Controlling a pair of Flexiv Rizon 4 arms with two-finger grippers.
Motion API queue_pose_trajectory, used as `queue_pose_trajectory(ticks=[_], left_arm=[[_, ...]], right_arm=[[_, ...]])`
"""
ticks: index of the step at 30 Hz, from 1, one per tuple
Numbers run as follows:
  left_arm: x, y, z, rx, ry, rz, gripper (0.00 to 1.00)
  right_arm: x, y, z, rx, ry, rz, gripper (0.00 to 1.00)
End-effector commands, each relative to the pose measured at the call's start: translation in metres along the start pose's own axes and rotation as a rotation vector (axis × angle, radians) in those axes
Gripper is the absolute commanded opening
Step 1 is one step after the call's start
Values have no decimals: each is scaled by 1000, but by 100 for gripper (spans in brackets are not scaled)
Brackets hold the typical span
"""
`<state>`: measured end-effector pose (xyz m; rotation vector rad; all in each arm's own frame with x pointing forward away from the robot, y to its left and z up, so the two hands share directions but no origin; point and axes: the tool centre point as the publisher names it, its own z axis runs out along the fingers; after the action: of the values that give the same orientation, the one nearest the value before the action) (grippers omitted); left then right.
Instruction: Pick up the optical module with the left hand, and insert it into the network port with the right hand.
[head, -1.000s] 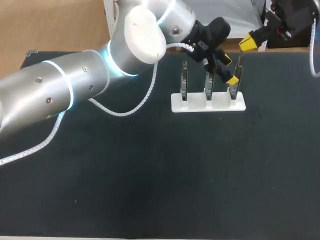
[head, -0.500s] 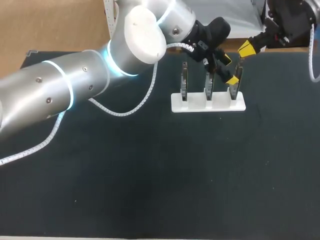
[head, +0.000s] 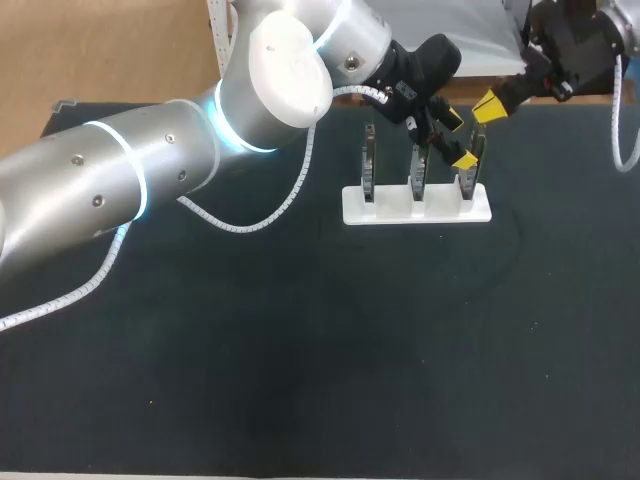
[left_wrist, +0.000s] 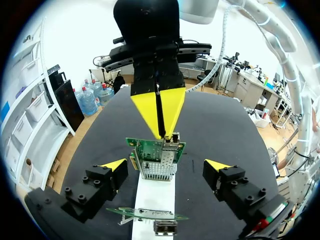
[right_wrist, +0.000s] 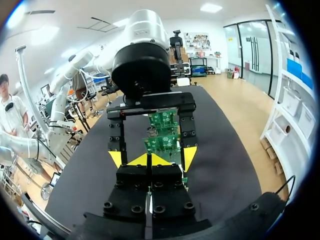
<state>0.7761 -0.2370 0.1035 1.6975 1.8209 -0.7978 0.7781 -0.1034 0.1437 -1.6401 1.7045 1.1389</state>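
Left wrist view: my left gripper (left_wrist: 165, 165) is spread around the board (left_wrist: 156, 152), right gripper (left_wrist: 160, 122) pressed together above it; nothing lifted yet.

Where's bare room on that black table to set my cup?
Bare: the table in front of the white holder and to its right. Crowded: at the boards, where left gripper and right gripper meet; the left arm overhangs the left.

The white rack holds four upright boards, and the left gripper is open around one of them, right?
Not four: the head view shows three upright boards in the white rack. The left gripper is open around one of them.
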Motion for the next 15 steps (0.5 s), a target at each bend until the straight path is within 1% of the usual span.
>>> queue_pose_trajectory(ticks=[1, 15], left_arm=[[-2, 4, 1, 6, 7, -2, 100], [-2, 4, 1, 6, 7, -2, 100]], right_arm=[[5, -2, 1, -4, -6, 4, 0], [12, -3, 4, -4, -9, 14, 0]])
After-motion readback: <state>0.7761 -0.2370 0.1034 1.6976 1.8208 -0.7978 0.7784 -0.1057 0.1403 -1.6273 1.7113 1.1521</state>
